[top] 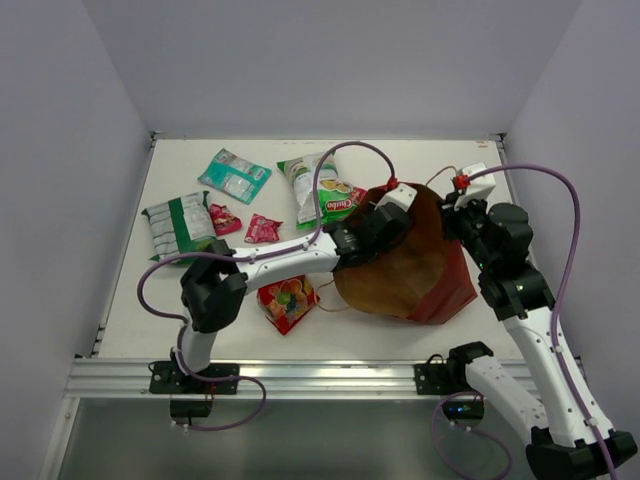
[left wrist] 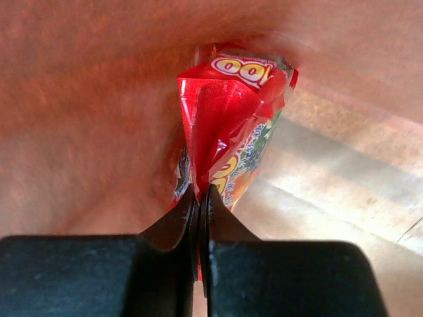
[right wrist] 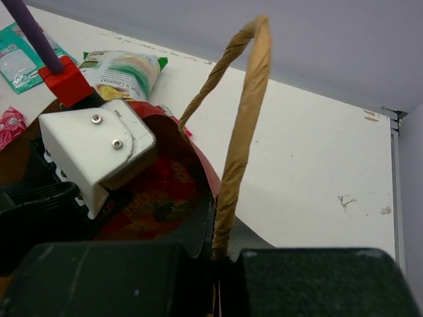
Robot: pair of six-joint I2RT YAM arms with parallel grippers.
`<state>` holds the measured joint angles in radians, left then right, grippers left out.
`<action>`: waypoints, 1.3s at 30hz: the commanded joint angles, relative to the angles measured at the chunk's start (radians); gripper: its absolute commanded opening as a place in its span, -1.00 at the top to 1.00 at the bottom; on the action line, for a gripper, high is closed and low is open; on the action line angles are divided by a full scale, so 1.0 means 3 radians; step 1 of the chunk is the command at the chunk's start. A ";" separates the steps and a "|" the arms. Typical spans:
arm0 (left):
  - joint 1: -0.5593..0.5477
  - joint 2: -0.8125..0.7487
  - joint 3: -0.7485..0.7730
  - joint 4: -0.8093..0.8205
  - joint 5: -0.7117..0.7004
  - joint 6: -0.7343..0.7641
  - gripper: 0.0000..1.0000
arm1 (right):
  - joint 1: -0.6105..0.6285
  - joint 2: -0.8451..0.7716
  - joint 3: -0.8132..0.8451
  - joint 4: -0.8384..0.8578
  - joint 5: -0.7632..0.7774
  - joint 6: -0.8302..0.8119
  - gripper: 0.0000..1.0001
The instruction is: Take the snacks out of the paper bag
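Red packet (left wrist: pixel 228 132) sits deep inside the paper bag (top: pixel 425 275), pressed against the bag's inner wall. The left gripper (left wrist: pixel 200 208) is clamped tight on the packet's crimped bottom seam. Judged: packet light, foil crinkly and soft, flat faces slippery. The sealed seam is the sound place to hold, though the pinch is thin and could slip if the packet drags on paper. The bag lies slumped on the table (top: pixel 200 335), mouth toward the left arm, with limp paper walls close round the wrist, so it would likely follow the pull unless anchored. The right gripper (right wrist: pixel 221 264) is closed on the twine handle (right wrist: pixel 241 132), which should hold the bag back. Outside the bag, well clear of its mouth: teal packet (top: pixel 235 175), green-and-white packet (top: pixel 180 225), a second green-and-white one (top: pixel 322 190), two small pink packets (top: pixel 224 218) (top: pixel 263 229). Another red packet (top: pixel 288 300) lies under the left forearm, near the way out.
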<state>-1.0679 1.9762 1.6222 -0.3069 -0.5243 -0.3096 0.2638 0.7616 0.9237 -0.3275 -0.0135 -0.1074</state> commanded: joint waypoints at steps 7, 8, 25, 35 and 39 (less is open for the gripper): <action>-0.0004 -0.0870 0.0206 0.0077 0.0229 0.0219 1.00 | 0.0021 0.0002 -0.0026 0.0340 0.0106 0.0026 1.00; -0.0009 -0.1028 0.0253 0.0057 0.0335 0.0244 1.00 | 0.0021 0.0008 -0.0027 0.0340 0.0127 0.0026 1.00; 0.0164 -0.2179 0.0815 -0.1093 -0.0843 0.0316 1.00 | 0.0021 0.0309 0.0045 0.0233 0.0653 0.0066 1.00; 0.0956 -0.2481 -0.0022 -0.2346 -0.0830 -0.0363 1.00 | 0.0021 0.0335 0.0116 0.0212 0.0838 0.0143 1.00; 0.1054 -0.2798 -0.0743 -0.2306 -0.0488 -0.0589 1.00 | 0.0016 0.0304 0.0112 0.0207 0.0899 0.0169 1.00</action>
<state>-0.7647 1.2289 1.4868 -1.0000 -0.7315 -0.3870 0.2676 0.8581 0.9146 -0.2783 0.2192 -0.0776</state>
